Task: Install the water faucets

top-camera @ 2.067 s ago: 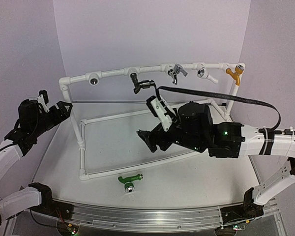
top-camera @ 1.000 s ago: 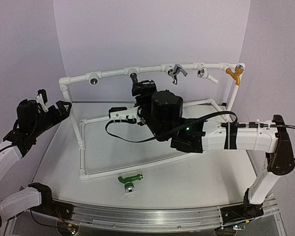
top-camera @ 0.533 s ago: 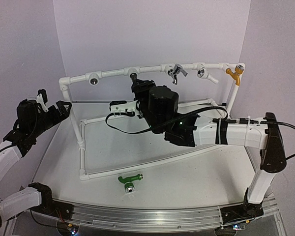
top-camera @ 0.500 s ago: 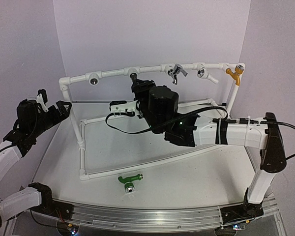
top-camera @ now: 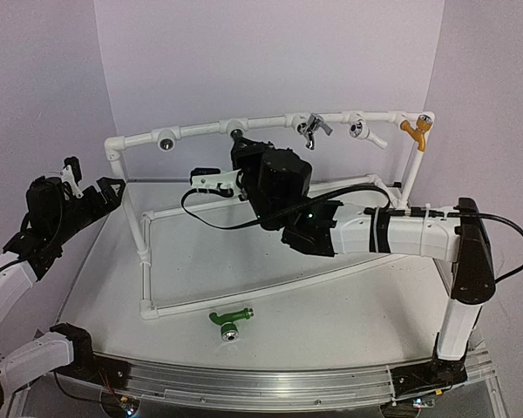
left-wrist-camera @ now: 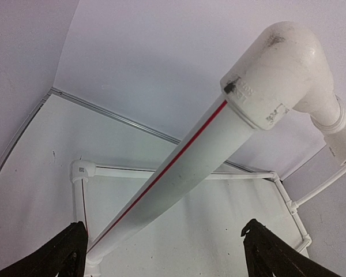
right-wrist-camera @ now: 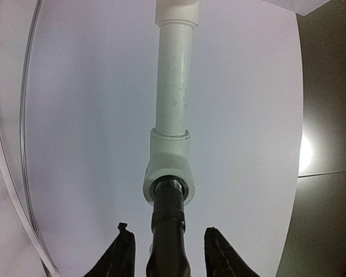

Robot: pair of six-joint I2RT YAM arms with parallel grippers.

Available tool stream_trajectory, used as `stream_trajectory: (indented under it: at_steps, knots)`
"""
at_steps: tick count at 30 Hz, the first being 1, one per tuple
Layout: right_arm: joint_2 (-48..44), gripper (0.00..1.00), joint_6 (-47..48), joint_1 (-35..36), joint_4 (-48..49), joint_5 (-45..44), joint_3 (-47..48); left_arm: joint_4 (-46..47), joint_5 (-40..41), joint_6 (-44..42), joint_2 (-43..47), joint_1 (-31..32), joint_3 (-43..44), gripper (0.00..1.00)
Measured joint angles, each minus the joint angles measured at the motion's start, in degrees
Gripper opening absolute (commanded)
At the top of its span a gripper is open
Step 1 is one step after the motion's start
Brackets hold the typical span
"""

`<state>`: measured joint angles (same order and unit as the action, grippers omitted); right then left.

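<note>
Swung up from mid-table, the right gripper [right-wrist-camera: 166, 229] now sits at the top rail of the pipe frame [top-camera: 196, 131]. Its fingers straddle the dark faucet [right-wrist-camera: 168, 210] with a thin gap on each side, and the faucet's threaded end meets a tee [right-wrist-camera: 168, 156]. The left gripper [left-wrist-camera: 163, 226] hangs spread wide by the frame's left corner. The green faucet [top-camera: 230, 319] lies near the front edge of the table [top-camera: 349, 322].

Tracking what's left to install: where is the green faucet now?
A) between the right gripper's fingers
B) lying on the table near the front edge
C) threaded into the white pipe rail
B: the green faucet lies loose on the table.
</note>
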<state>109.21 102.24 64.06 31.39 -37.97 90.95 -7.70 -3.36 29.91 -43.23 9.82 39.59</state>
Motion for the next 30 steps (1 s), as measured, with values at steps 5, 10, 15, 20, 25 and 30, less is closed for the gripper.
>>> stream_trajectory:
  at_steps: [5,10,15,20,25,30]
  knots:
    - [1.5,0.17,0.2,-0.2,2.2,-0.2,0.8,0.0,0.0,0.0,0.2,0.0,0.0,0.96]
    - [2.8,0.04,-1.4,-0.2,2.5,-2.0,2.6,0.0,0.0,0.0,0.2,0.0,0.0,0.96]
    - [4.4,0.00,-4.6,0.0,2.4,-3.9,5.1,-0.4,0.0,0.0,0.2,0.0,0.0,0.96]
    - [6.7,0.00,-10.4,0.0,0.7,-5.7,8.9,-0.5,-0.1,0.0,0.3,0.0,0.0,0.96]
    - [7.1,0.00,-21.3,0.1,-3.6,-7.2,11.5,-1.1,-0.5,0.0,0.5,0.0,0.0,0.96]
    - [7.1,0.00,-35.5,0.2,-6.7,-8.2,12.7,-1.4,-1.0,0.0,0.6,0.0,0.0,0.96]
